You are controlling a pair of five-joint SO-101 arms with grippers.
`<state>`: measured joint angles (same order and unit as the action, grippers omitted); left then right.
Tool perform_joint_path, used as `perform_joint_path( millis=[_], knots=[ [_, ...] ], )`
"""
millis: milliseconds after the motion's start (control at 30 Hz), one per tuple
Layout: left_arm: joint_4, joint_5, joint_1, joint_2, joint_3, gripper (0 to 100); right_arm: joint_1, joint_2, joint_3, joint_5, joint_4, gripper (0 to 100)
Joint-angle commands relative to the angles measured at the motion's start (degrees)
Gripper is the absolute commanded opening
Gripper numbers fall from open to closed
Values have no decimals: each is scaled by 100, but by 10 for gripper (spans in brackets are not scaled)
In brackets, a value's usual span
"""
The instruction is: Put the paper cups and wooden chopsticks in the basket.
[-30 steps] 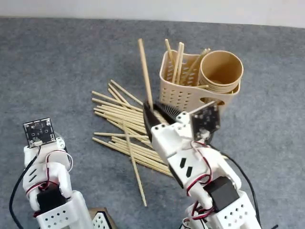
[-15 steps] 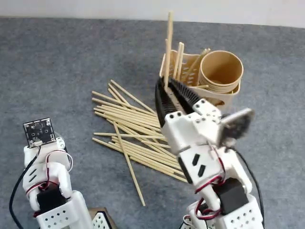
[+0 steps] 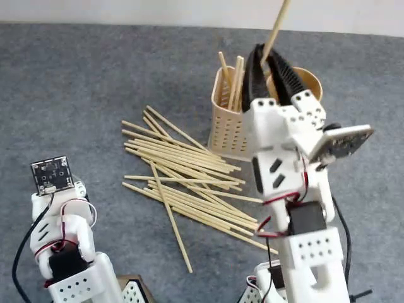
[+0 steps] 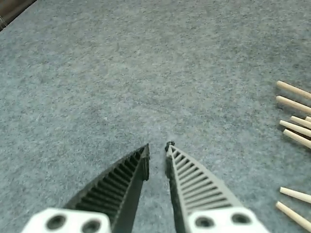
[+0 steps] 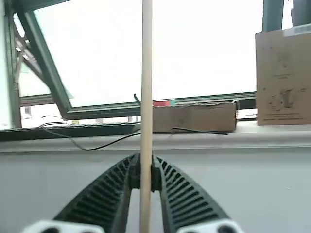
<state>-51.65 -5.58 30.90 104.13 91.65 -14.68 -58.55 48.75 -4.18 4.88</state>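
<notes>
My right gripper is raised over the far side of the beige basket, shut on one wooden chopstick that stands nearly upright. In the right wrist view that chopstick rises straight from between the right gripper's jaws. Several chopsticks stand in the basket, beside a stack of paper cups partly hidden by the arm. A loose pile of chopsticks lies on the grey carpet. My left gripper hovers low over bare carpet, jaws almost together and empty, with chopstick ends off to one side.
The left arm sits at the near left, away from the pile. Grey carpet stretches free to the left and behind the pile. A window and cardboard boxes appear behind the raised gripper.
The right arm has lifted one chopstick out of the pile and swung it up and away, from beside the basket to above it. The left arm has not moved.
</notes>
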Motion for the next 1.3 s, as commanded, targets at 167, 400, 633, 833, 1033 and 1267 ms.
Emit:
perform_joint_path(
  millis=[167,400,633,833,1033,1267],
  knots=[
    [132,-53,-92,40,31,82,259,1147,-295,62,1103,5],
    [141,-53,-92,40,31,82,259,2053,-259,62,1578,5],
    [132,-53,-92,40,31,82,259,2202,-110,62,1587,23],
    [132,-53,-75,40,31,82,259,2185,-110,62,1587,123],
    [132,-53,-66,40,31,82,242,1464,268,62,1534,123],
    [132,-53,-66,40,31,82,224,321,998,53,989,123]
  ],
)
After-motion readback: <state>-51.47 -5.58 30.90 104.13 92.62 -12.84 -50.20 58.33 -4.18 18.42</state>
